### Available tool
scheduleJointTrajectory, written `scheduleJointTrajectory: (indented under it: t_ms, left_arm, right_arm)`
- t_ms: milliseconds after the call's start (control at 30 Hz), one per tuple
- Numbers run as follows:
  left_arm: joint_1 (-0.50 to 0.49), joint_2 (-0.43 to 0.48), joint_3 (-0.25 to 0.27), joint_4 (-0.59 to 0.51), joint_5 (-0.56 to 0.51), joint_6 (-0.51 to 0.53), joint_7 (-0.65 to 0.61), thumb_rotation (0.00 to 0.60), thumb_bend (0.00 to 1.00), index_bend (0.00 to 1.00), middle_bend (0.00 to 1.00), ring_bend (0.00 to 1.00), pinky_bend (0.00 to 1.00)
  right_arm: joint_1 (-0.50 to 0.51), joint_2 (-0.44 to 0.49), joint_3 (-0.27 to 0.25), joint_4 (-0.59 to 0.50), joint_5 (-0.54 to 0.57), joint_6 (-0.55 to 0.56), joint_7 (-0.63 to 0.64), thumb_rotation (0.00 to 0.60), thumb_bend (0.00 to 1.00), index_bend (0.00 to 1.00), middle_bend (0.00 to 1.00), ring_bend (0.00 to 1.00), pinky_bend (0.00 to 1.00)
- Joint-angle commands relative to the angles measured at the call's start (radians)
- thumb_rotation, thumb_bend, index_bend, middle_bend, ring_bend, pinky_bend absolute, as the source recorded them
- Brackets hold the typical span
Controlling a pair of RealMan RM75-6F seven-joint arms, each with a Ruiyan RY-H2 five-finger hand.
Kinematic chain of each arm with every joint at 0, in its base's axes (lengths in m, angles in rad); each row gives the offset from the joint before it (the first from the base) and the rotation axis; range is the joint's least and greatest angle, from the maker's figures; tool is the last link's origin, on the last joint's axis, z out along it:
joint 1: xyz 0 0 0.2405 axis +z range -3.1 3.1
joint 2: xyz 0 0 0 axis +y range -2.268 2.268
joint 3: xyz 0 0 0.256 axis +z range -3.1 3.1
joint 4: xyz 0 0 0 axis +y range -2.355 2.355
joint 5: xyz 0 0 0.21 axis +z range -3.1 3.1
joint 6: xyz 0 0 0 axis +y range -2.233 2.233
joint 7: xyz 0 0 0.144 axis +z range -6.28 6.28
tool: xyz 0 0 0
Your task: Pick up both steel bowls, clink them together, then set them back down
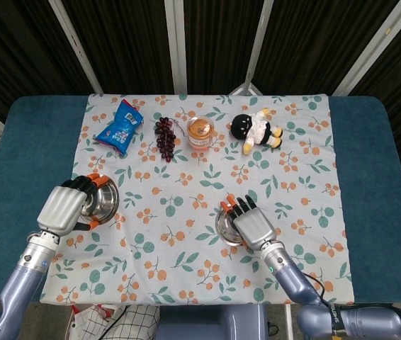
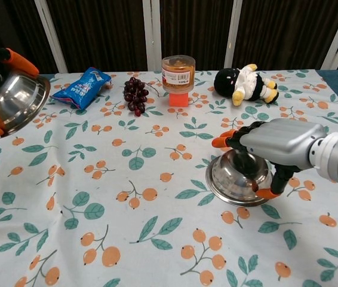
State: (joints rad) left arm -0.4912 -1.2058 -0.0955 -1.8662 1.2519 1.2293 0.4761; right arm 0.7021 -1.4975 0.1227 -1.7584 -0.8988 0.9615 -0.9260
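My left hand grips a steel bowl by its rim at the cloth's left edge. In the chest view this bowl hangs above the table, tilted with its opening facing right, and orange fingertips show over its top rim. The second steel bowl is on the cloth at the front right, slightly tipped. My right hand lies over it, fingers stretched out past the far rim and the thumb pressed against the near right rim. From the head view, this hand covers most of that bowl.
Along the back of the floral cloth lie a blue snack packet, dark grapes, an orange-lidded jar and a penguin plush. Blue table surface borders the cloth on both sides.
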Motion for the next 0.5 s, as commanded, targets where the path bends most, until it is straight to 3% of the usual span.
scheduleJointTrajectory:
  t_ms: [33, 333, 500]
  left_arm:
    - [-0.001, -0.004, 0.000, 0.002, -0.004, -0.003, 0.002, 0.600, 0.38, 0.45, 0.62, 0.49, 0.66]
    - [0.002, -0.005, 0.003, -0.019, 0.007, 0.005, 0.022, 0.600, 0.38, 0.45, 0.62, 0.49, 0.66]
    - [0.002, -0.006, 0.001, -0.009, -0.002, -0.001, 0.018, 0.600, 0.38, 0.45, 0.62, 0.49, 0.66]
  right_arm:
    - [0.010, 0.007, -0.009, -0.003, 0.016, 0.005, 0.006, 0.600, 0.32, 0.00, 0.00, 0.00, 0.00]
    - [0.046, -0.015, -0.051, 0.014, 0.074, 0.019, -0.010, 0.600, 0.32, 0.00, 0.00, 0.00, 0.03]
    - [0.065, -0.029, -0.063, 0.023, 0.095, 0.033, -0.016, 0.600, 0.32, 0.00, 0.01, 0.03, 0.15]
